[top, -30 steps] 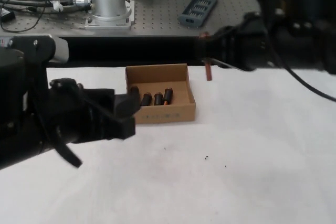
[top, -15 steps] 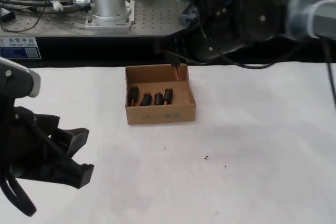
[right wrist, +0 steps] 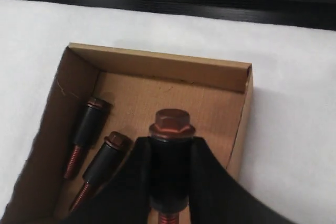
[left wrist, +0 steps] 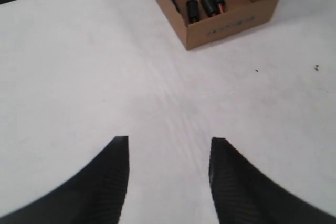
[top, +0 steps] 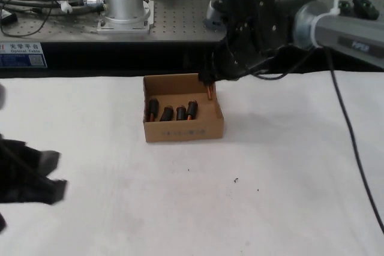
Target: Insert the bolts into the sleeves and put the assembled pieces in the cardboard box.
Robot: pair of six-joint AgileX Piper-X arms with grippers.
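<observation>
Nearest, at about 8 o'clock in the high view, the left hand [left wrist: 168, 145] hangs high over the white surface [top: 270, 196]. Its two fingers are spread and hold nothing.

Further off, near 12 o'clock from the centre, stands the cardboard box [top: 183, 130]. Four assembled pieces [top: 174, 111] lie side by side on its floor, toward its 9 o'clock side.

Over the box's 1 o'clock corner is the right hand [right wrist: 170, 148]. It pinches a fifth piece [right wrist: 169, 171] by the black sleeve [right wrist: 169, 187], with the bolt head [right wrist: 171, 121] standing out past the fingertips. I cannot tell if the piece's lower end is already under the rim.

I judge this to be the putting-in step for this piece. The next move calls for lowering it onto the free floor at the 3 o'clock side, keeping off the wall and off the other pieces. Only then should the fingers open.
</observation>
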